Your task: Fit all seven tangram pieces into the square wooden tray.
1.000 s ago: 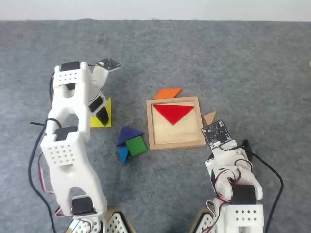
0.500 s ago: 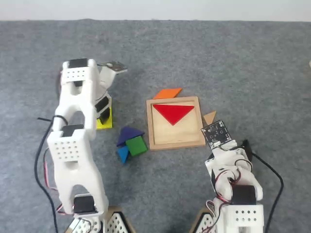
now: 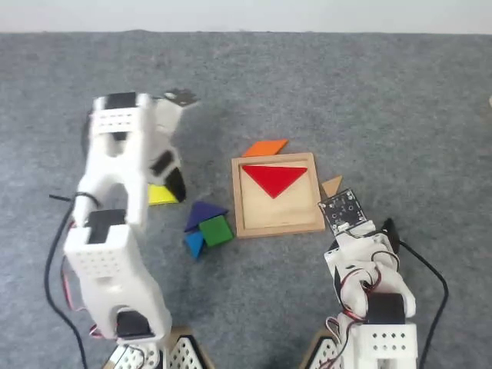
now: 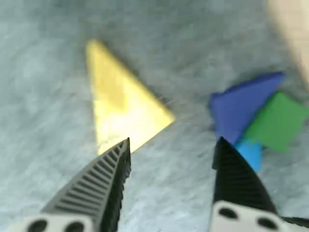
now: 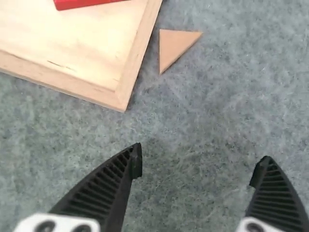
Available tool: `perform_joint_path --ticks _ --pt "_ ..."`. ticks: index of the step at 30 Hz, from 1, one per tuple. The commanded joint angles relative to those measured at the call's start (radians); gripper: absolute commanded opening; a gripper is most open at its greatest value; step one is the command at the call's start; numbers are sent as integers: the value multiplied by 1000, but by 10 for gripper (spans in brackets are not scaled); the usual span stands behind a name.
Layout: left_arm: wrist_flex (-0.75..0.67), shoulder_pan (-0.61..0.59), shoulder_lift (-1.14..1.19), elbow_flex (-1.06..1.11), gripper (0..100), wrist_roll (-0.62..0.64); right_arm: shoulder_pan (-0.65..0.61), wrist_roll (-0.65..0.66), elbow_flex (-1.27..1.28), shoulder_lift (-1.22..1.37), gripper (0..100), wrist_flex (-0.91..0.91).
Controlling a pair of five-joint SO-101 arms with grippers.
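Risk: left gripper (image 4: 173, 142), jaws spread and empty, hangs just off the yellow triangle's (image 4: 120, 113) corner. Closing here could shove the flat piece across the carpet (image 3: 400, 92) rather than grip it. Left arm arches over left-centre of the high view, and the triangle lies well left of the tray (image 3: 238, 211), which holds a red triangle (image 3: 274, 180). Right gripper (image 5: 198, 162), also spread, sits by the tray's lower right corner.

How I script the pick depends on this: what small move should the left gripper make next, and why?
Probably shift the left gripper sideways until it straddles the yellow triangle, then lower. It hangs open with the triangle beyond one fingertip, not between the two, and the triangle lies outside the tray.
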Motion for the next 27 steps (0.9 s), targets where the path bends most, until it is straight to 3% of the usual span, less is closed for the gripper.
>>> perform_joint_path --ticks 1,9,16,27 --pt "-15 -86 -69 -36 284 -46 2 14 -32 5 361 -15" --pt "-100 -94 -23 -25 371 -89 1 14 -32 5 361 -15" --pt "-175 -75 89 -25 371 -147 1 14 -32 5 361 -16" --pt "-222 -5 149 -21 371 -101 1 14 -31 5 361 -19"
